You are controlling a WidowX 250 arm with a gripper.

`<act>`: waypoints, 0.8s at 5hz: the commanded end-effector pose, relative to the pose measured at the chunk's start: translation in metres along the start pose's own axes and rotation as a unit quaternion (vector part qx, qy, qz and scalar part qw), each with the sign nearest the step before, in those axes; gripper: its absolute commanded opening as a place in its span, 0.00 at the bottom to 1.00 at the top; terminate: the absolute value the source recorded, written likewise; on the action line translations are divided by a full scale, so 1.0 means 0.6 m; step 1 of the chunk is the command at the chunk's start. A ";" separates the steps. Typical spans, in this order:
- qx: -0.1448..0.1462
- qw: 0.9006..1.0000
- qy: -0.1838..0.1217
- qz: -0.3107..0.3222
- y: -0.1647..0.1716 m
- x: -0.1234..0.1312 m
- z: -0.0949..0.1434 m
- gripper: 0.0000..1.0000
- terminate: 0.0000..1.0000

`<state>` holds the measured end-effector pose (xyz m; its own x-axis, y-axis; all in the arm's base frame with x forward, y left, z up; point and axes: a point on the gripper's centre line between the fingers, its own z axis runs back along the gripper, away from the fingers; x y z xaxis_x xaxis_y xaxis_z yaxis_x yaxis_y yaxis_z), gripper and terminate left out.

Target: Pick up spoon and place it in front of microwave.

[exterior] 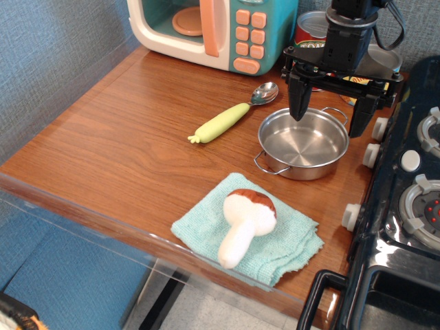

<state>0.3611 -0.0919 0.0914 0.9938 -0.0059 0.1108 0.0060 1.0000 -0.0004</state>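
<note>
The spoon (232, 115) lies flat on the wooden table, its silver bowl toward the back right and its yellow-green handle toward the front left. The teal microwave (213, 31) stands at the back of the table, just behind the spoon. My gripper (328, 115) hangs open and empty above the steel pot, to the right of the spoon, with its two black fingers (298, 103) spread wide over the pot's far rim.
A small steel pot (302, 144) sits right of the spoon. A white plush mushroom (246, 221) lies on a teal cloth (206, 230) near the front edge. A can (311, 31) stands behind the gripper. A toy stove (405, 206) borders the table's right side.
</note>
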 end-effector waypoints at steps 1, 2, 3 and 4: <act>0.000 1.000 0.000 0.000 0.000 0.000 0.000 1.00 0.00; -0.013 1.000 -0.003 0.001 0.021 0.006 0.003 1.00 0.00; -0.040 0.999 -0.020 0.025 0.085 0.030 0.016 1.00 0.00; -0.009 1.000 -0.025 0.001 0.153 0.056 0.011 1.00 0.00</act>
<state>0.3904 0.0041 0.0823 0.9937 0.0064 0.1121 -0.0044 0.9998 -0.0178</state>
